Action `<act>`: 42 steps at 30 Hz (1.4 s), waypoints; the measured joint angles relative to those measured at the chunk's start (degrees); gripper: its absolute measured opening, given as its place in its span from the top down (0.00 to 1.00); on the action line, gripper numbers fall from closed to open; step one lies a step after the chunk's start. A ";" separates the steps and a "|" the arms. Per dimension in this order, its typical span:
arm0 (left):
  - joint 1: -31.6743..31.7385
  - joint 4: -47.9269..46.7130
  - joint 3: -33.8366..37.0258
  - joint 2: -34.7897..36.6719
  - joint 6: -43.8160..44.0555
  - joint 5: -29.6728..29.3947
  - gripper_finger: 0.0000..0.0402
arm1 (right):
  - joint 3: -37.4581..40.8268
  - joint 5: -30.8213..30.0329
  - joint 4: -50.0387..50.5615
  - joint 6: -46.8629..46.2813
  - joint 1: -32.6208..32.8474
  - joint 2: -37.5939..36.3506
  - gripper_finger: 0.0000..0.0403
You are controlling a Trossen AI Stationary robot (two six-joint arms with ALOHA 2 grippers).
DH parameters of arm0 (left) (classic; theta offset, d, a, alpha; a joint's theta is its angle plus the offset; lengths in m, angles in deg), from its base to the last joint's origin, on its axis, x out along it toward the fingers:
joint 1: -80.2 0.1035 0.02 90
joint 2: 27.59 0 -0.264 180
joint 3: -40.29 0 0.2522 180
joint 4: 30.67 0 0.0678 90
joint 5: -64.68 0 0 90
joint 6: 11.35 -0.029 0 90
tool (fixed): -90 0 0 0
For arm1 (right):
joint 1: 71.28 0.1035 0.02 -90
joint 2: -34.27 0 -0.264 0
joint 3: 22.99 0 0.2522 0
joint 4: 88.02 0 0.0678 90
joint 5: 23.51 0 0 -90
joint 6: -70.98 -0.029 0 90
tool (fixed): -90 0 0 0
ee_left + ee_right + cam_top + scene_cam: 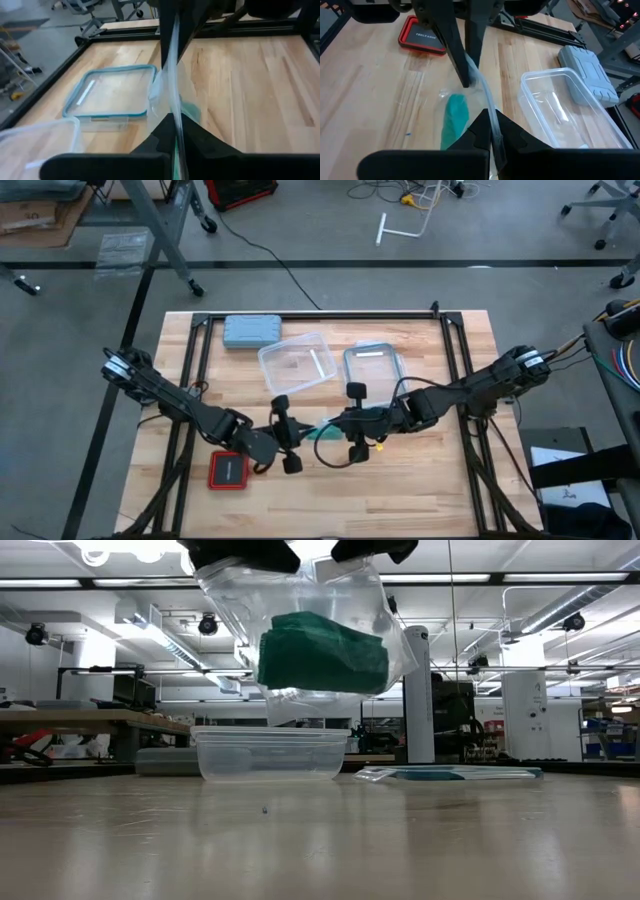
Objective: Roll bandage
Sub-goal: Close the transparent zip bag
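Barely begun: bandage unrolled inside clear bag, held above counter by left claw and right claw, both pinching bag

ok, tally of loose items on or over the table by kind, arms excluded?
Bandage, teal, inside the bag: 1
Clear plastic bag, held up by both grippers, left and right: 1
Clear tub: 1
Teal-rimmed lid: 1
Grey-blue case: 1
Red and black pad: 1
Clear plastic bag, under the teal-rimmed lid: 1
Total: 7
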 joint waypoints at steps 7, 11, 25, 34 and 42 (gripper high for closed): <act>0.00 0.44 -0.03 -0.17 2.28 3.06 0.99 | 0.25 0.14 0.37 -0.48 0.02 0.02 1.00; -0.14 0.21 -0.03 -0.17 3.30 3.14 0.97 | 0.33 0.13 0.41 -1.07 0.02 0.04 1.00; -1.11 -1.82 -0.03 -0.06 3.88 3.24 1.00 | 0.35 0.51 0.82 -1.11 0.02 0.08 1.00; -1.95 -5.67 -0.05 0.14 8.71 5.06 1.00 | 0.39 0.52 1.24 -1.46 0.02 0.09 1.00; -3.46 -7.79 -0.05 0.66 10.42 5.04 1.00 | 0.39 0.50 1.63 -1.96 0.02 0.09 1.00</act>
